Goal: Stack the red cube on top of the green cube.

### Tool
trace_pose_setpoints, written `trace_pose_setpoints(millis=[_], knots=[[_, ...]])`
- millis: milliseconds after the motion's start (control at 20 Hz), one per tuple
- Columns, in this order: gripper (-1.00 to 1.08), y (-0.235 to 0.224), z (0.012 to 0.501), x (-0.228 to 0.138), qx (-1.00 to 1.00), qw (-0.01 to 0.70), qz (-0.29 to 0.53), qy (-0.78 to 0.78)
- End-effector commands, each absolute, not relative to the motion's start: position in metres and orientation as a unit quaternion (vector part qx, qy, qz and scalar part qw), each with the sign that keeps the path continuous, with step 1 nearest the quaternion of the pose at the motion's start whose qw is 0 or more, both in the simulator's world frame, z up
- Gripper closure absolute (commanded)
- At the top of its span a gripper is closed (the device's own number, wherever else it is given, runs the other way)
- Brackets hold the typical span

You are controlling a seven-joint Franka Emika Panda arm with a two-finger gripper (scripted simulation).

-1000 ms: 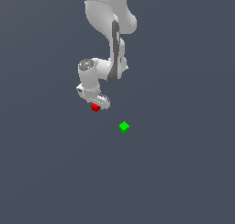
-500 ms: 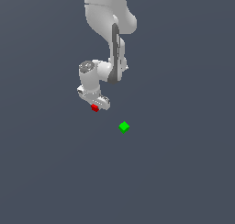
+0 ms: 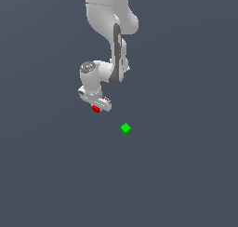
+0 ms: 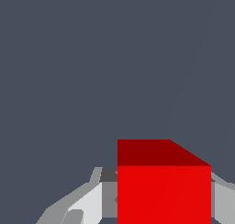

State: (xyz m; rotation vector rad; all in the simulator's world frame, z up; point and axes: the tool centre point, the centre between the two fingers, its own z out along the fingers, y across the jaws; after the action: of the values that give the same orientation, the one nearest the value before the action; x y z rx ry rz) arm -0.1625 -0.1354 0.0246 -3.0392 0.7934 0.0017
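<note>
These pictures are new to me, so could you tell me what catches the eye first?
The red cube fills the wrist view, clamped between the gripper fingers. In the exterior view the green cube sits alone on the grey floor, lower and toward that view's right of the gripper.

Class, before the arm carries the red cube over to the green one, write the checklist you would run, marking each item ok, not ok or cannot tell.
1. Red cube sits between the pincer fingers: ok.
2. Grip firm enough to carry: cannot tell.
3. Green cube in sight, nothing on top: ok.
4. Red cube above green cube: not ok, it is off toward the exterior view's left.
5. Path between the cubes free: ok.
</note>
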Motion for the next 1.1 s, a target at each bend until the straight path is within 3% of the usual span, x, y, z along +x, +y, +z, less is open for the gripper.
trace_pose_setpoints(millis=[0, 1050], knots=[[1.08, -0.135, 0.029, -0.162, -0.968, 0.000, 0.000, 0.253], [1.08, -0.136, 0.118, -0.162, -0.968, 0.000, 0.000, 0.253]])
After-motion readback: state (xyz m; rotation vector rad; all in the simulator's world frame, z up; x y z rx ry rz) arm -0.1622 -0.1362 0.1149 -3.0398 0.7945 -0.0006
